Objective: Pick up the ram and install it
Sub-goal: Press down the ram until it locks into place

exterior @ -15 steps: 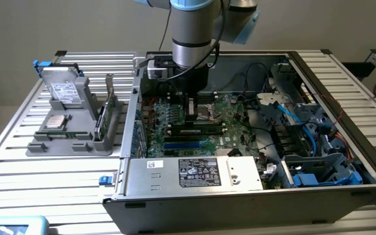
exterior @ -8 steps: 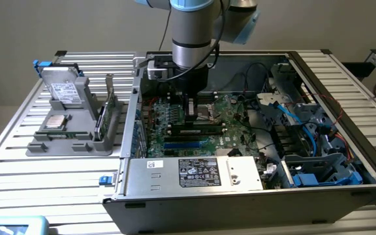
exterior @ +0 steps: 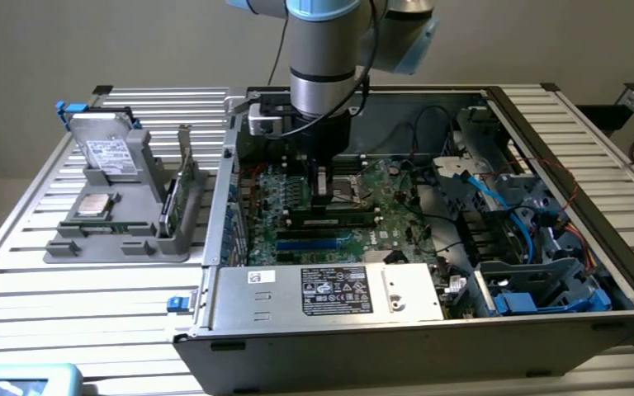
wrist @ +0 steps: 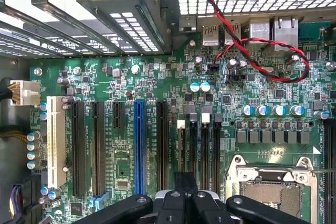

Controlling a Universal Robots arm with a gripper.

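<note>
One ram (exterior: 333, 221), edge-up along a motherboard (exterior: 399, 186) slot at 12 o'clock of the power supply (exterior: 339, 289); gripper (exterior: 323, 196) clenched directly above (pinching or pressing, unclear), probably aligned for straight seating.

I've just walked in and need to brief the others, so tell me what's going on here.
The robot arm has its gripper lowered into the open computer case, over the memory slots of the motherboard. The jaws are closed. A long dark stick, apparently the ram, lies along a slot right beneath them. Whether it is fully seated can't be told. Other parts sit on the grey tray beside the case.
</note>
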